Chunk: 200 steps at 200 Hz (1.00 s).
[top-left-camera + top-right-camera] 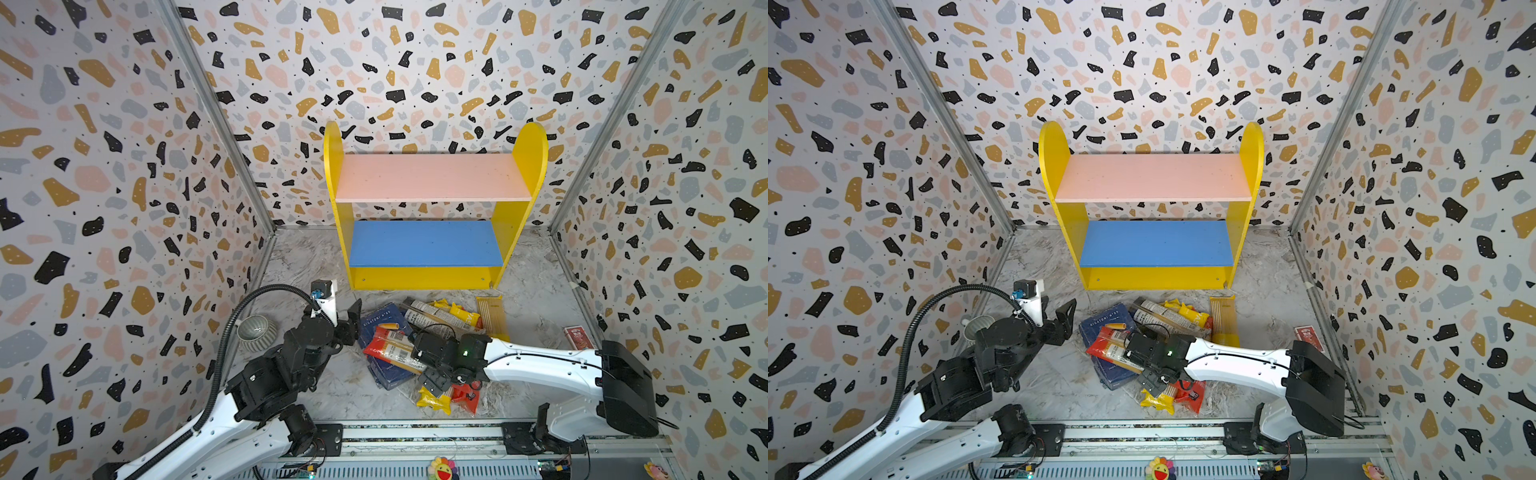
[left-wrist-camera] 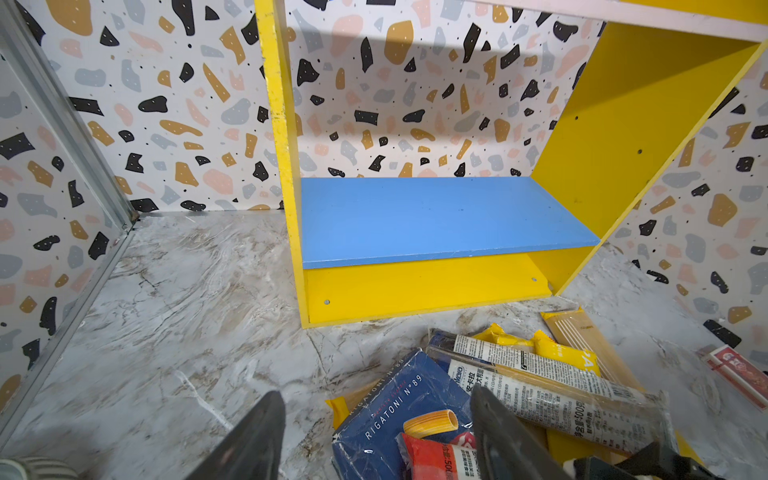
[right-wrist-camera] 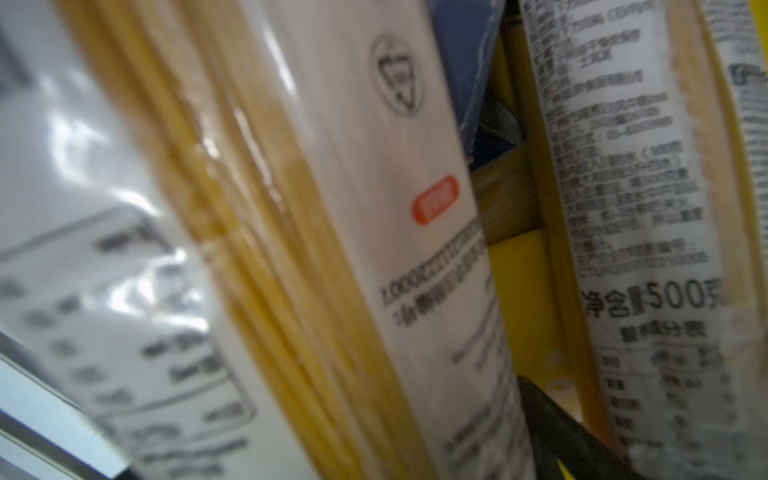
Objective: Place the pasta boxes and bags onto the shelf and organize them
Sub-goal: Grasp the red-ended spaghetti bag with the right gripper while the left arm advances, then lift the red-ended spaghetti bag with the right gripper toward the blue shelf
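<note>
Left wrist view: the left gripper (image 2: 376, 397) is seen with its fingers apart and nothing between them, and the rigatoni box (image 2: 399, 399) lies just beyond the fingertips. In both top views the shelf (image 1: 530, 166) stands at 12 o'clock against the back wall, with its pink upper board (image 1: 432, 176) and blue lower board (image 1: 424, 243) bare. Every pack is heaped on the table (image 1: 316, 386) just in front of the shelf, toward 6 o'clock. A red-and-clear bag (image 1: 392, 349) lies across the rigatoni box. The right gripper (image 1: 434, 384) is set low on the heap, reached in from 3 o'clock, just above a yellow bag (image 1: 434, 401) at the heap's 6 o'clock edge. Its fingers are wide apart, though the right wrist view is filled by blurred spaghetti bags at very close range.

The step in hand is judged to be a first pick from the heap. It would be done well if one bag alone were taken, gripped across its narrow width near the middle so that drooping is limited. Neighbouring bags should not be pinched along with it. The heap could be steadied from 9 o'clock by the left gripper. A straight lift is advised before any swing toward 12 o'clock.
</note>
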{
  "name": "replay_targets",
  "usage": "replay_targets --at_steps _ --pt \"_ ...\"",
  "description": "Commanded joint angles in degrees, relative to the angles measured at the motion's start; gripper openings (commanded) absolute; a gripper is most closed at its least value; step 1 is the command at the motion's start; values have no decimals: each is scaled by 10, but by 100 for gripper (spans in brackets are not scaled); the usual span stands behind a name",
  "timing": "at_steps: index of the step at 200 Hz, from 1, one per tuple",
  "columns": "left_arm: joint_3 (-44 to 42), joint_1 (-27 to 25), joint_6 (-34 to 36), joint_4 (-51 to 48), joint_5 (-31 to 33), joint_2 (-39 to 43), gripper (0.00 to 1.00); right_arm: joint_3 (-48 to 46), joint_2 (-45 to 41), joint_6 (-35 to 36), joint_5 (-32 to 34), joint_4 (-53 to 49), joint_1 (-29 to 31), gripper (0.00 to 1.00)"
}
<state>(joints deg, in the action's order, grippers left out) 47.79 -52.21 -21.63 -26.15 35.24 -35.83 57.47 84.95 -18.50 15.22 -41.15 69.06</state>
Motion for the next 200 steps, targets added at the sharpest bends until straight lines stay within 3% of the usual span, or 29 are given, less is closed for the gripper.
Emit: replay_targets --at_steps 1,16,56,97,200 --pt "9 -2 14 -5 7 6 71 14 6 12 19 -19 -2 88" --pt "6 -2 17 -6 8 3 71 13 8 14 18 -16 -8 80" --pt "6 -2 17 -11 4 5 72 -7 -13 24 -33 -1 -41 47" --pt "18 -2 17 -22 11 9 73 -13 -67 10 -81 14 -64 29" --pt "43 -2 15 -40 10 0 74 29 -157 -43 -235 58 -146 25"
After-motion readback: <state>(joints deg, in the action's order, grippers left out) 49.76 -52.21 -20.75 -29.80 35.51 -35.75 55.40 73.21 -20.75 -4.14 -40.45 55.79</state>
